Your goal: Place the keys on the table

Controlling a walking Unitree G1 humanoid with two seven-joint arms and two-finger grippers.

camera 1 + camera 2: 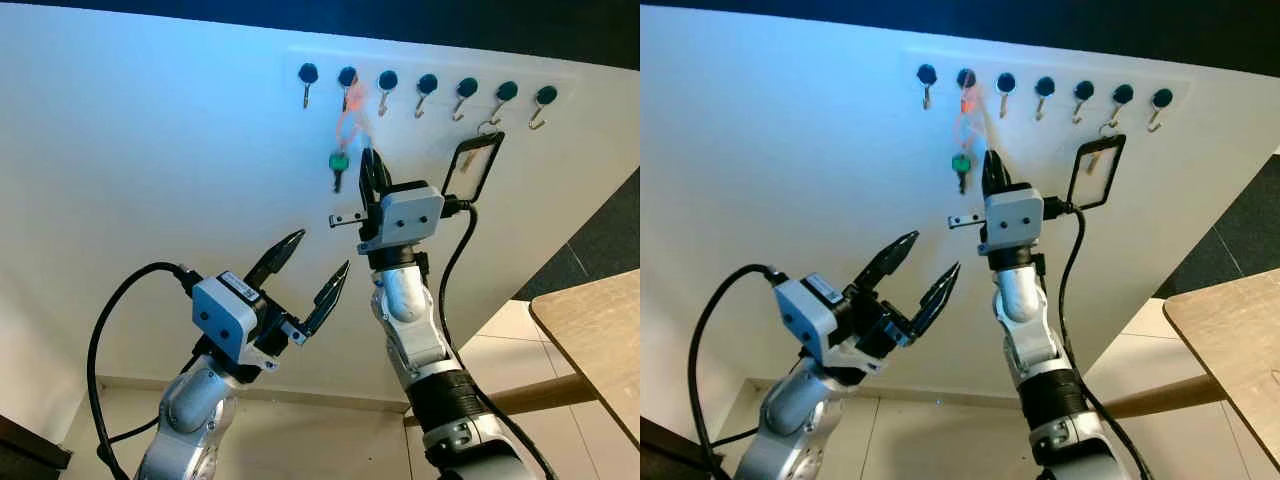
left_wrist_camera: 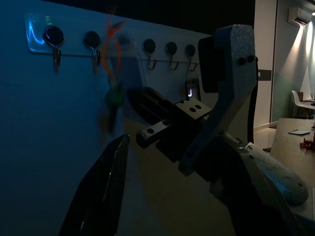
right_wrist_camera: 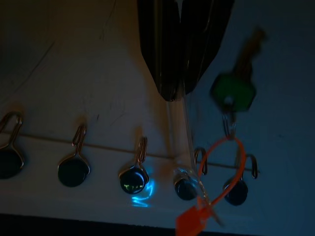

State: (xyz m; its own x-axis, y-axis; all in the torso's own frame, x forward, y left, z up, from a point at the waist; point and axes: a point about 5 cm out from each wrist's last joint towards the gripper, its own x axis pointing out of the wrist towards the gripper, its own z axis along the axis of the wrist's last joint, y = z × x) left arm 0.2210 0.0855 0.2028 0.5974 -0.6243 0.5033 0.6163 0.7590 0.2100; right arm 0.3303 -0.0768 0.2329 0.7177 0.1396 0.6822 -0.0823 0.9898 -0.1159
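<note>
White wall (image 1: pixel 150 150) carried the hook rail (image 1: pixel 425 85); wooden bench (image 1: pixel 600 330) sat well off right. Right claw (image 1: pixel 372 165) was raised, fingers closed with the key's strap between them, just beside the green key (image 1: pixel 339 163) hanging by an orange loop (image 1: pixel 348 118). Left claw (image 1: pixel 310 275) wide open, empty, likely standby.

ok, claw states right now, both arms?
Left claw: open, empty, held below the keys.
Right claw: shut beside the hanging keys; holding them.

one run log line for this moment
keys: hanging from right end effector | right end effector: raised beside keys | left end effector: open, lower
</note>
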